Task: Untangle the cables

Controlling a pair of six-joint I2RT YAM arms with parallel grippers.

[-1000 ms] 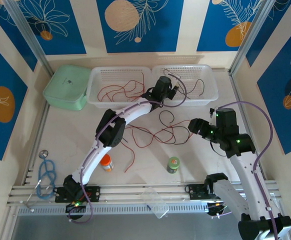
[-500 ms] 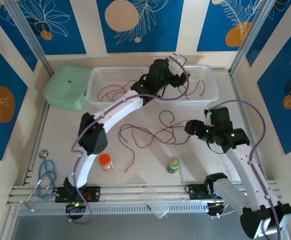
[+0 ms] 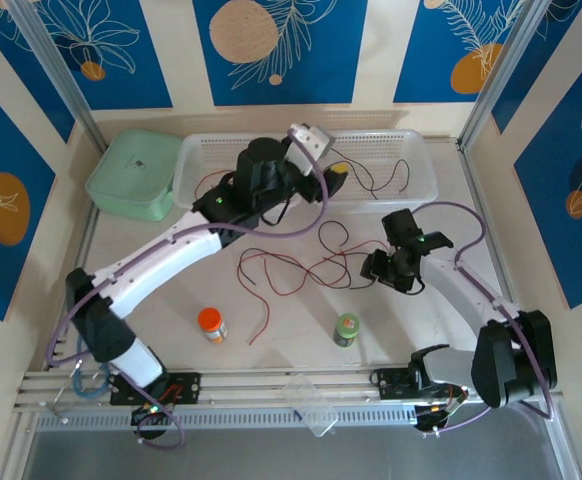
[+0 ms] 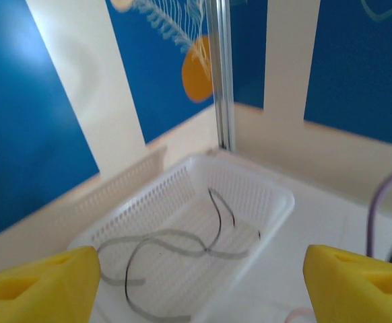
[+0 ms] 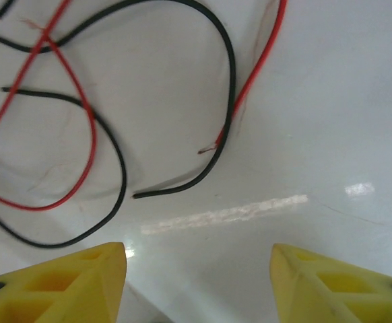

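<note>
Surface: a pale, glossy surface (image 3: 171, 290) with grey metal rails (image 3: 271, 385) along its near edge.
Room: walls (image 3: 281, 50) of cream and blue panels printed with pale leaves and orange discs.
Left hand (image 4: 196, 269): raised above the far end of the surface, its yellow fingers (image 4: 41, 282) spread wide with nothing between them.
Right hand (image 5: 196, 269): low over the surface, fingers apart, with nothing in its grasp.
Cables (image 3: 291, 268): a loose tangle of thin red and black cables lies flat on the surface, just ahead of the right hand. One black end and one red end lie straight in front of its fingers, and other strands cross farther out.
Right basket (image 3: 416, 165): white mesh, ahead of and below the left hand, holding a few dark cables.
Left basket (image 3: 196, 160): touches the right basket's side, behind the left hand and partly under its arm, holding red cables.
Corner post (image 4: 221, 74): a metal upright beyond the right basket, straight ahead of the left hand.
Green box (image 3: 131, 175): lidded, well off to the left of the left hand, beside the left basket.
Green-capped bottle (image 3: 347, 328): upright, near the right hand on its near side, beside the tangle.
Orange-capped bottle (image 3: 211, 323): upright, well apart from both hands, at the tangle's near-left edge.
Blue tubing (image 3: 93, 345): looped, with a metal disc, by the left arm's base.
In the way: the left arm and its lilac hose (image 3: 301, 215) stretch across the left basket.
</note>
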